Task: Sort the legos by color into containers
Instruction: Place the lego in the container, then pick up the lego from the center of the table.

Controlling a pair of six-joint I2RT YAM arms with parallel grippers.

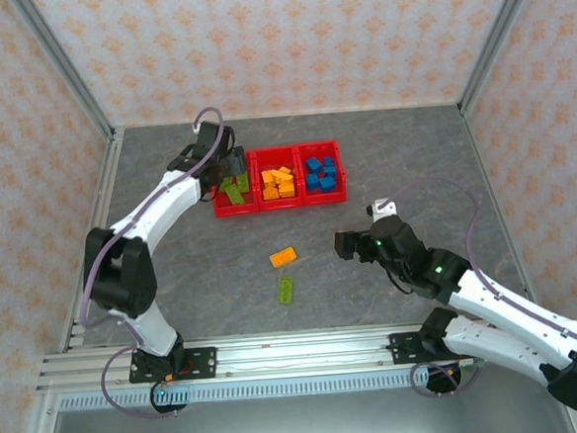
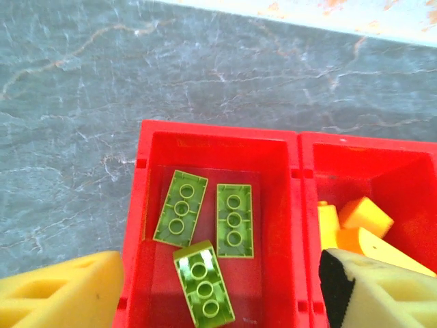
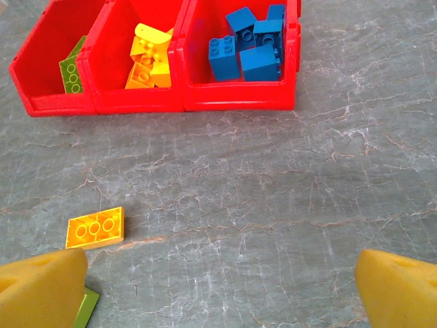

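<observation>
Lying studs-down, three green legos (image 2: 234,220), long axes near-parallel, under spread left claw (image 2: 215,301); right claw (image 3: 218,287) spread.

Built from white tubular link shells (image 1: 166,200) joined by bulky black joint housings (image 1: 114,273). Draped with thin lilac-grey cables (image 1: 213,121) looping off each arm. Dotted with small green indicator lights (image 1: 438,265) on the right one. Tipped with chunky yellow wedge-shaped finger pads (image 2: 61,294), one showing a black serrated inner face (image 2: 334,280). Anchored on flat black base plates (image 1: 175,363).
</observation>
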